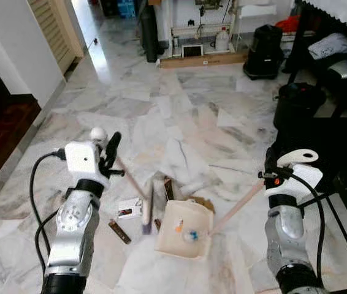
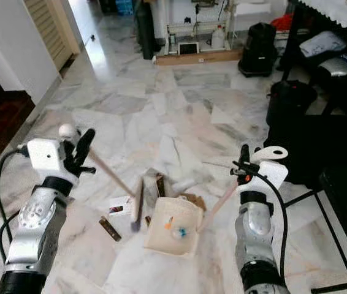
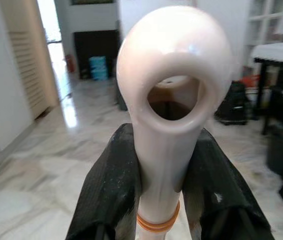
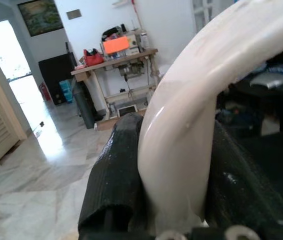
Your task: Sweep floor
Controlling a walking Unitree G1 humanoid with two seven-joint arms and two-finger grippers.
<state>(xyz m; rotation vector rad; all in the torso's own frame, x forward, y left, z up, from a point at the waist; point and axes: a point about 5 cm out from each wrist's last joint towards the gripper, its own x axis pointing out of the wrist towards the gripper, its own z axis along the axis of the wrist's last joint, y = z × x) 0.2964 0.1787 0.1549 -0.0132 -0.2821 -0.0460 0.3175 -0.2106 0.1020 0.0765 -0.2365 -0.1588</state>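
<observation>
Our left gripper point(image 3: 154, 195) jaws clamp the broom point(image 1: 147, 208) handle; right gripper point(image 4: 174, 200) jaws clamp the dustpan point(image 1: 184, 231) handle. Scraps, possibly wrappers, lie in the pan.

- Black backpack point(image 1: 263, 52) on the marble at the far side of the room — near a wooden-topped work table.
- White jug point(image 1: 222, 40) and a small framed picture point(image 1: 192, 51) on that work table's bottom board.
- Louvred wooden door point(image 1: 54, 30) along the left wall; dark wooden step point(image 1: 2, 125) below it.
- Black-framed tabletop point(image 1: 339, 15) at the right — white cloth on top, folded clothes point(image 1: 331, 45) beneath.
- Dark round bin point(image 1: 297, 104) beside its leg.
</observation>
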